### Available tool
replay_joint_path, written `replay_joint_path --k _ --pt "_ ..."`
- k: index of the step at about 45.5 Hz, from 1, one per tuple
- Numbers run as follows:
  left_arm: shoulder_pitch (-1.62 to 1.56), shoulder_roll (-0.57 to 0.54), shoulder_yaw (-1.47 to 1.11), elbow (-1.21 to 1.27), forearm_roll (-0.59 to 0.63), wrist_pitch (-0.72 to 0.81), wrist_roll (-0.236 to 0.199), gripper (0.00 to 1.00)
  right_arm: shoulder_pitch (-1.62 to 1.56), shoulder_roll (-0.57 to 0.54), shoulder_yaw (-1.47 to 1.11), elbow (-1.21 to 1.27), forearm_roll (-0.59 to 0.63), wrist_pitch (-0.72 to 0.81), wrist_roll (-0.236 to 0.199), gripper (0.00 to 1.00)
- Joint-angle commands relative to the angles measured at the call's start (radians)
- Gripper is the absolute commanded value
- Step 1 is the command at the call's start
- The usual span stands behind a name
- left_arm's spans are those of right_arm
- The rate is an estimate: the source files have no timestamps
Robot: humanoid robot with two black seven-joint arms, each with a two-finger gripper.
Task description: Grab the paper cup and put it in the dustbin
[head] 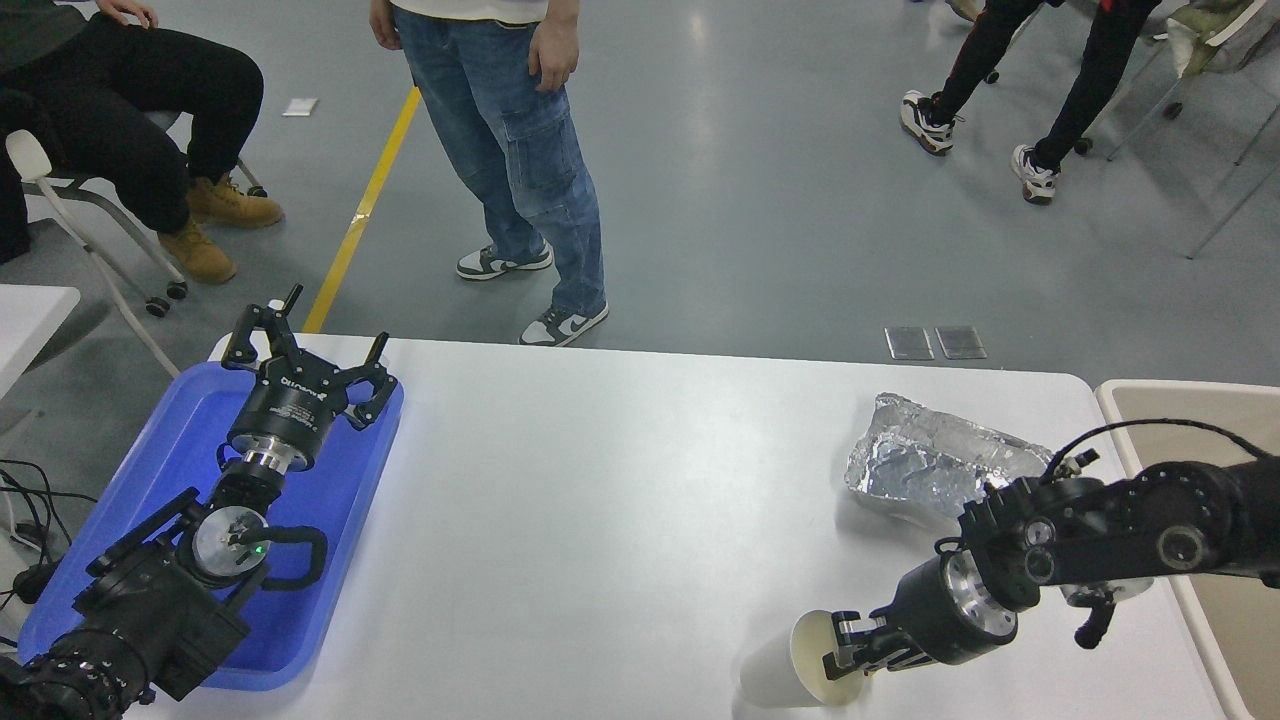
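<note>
Matt white paper cup; crinkled shiny foil tray; glossy blue plastic tray; smooth white surface

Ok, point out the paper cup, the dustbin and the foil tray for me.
paper cup [812, 655]: head view, on its cream inside near the rim.
dustbin [1112, 397]: head view, on its pale rim corner.
foil tray [925, 462]: head view, on its crinkled side.

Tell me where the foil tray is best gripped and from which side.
Grip the foil tray by its raised near-left rim, coming from above and the near side. Its crinkled walls stand up thin enough to pinch, and that corner is bare; the right arm overlaps its right end.
</note>
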Motion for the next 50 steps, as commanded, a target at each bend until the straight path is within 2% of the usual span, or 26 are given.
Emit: replay_joint_path --k 1,22,34,50 --pt "0.000 0.000 0.000 0.000 0.000 0.000 0.000 1.00 0.141 -0.077 0.000 0.002 0.003 0.068 0.020 0.00" --pt "0.000 0.000 0.000 0.000 0.000 0.000 0.000 1.00 0.463 -0.224 0.001 0.000 0.057 0.244 0.021 0.00" --pt "0.000 0.000 0.000 0.000 0.000 0.000 0.000 1.00 0.576 -0.268 -0.003 -0.006 0.072 0.287 0.021 0.00" --pt "0.000 0.000 -0.002 0.000 0.000 0.000 0.000 1.00 0.573 -0.288 -0.006 -0.007 0.072 0.304 0.021 0.00"
